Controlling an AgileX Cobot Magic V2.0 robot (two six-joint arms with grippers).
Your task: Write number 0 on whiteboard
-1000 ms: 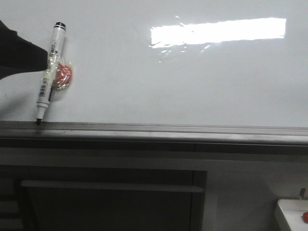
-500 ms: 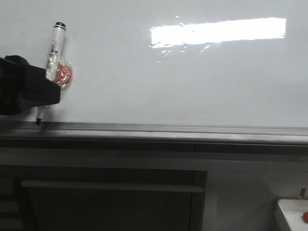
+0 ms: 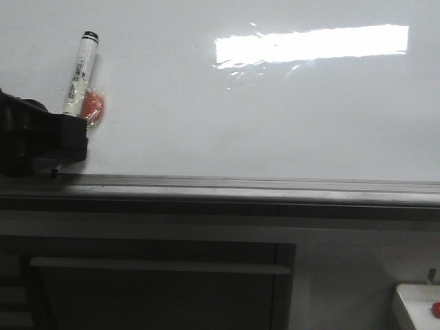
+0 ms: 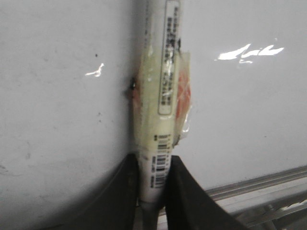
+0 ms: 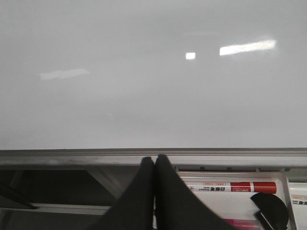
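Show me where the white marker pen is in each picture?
Front view: marker pen at the far left, leaning on the whiteboard, left gripper around its lower end.
Left wrist view: pen in the middle, between the fingers.
Right wrist view: not in it.
Shared landmark: the whiteboard's grey ledge.

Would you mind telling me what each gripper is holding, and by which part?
The left gripper clamps the marker pen near its tip end. The right gripper is shut on nothing.

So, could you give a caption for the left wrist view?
Left gripper closed around taped marker pen leaning on the blank whiteboard.
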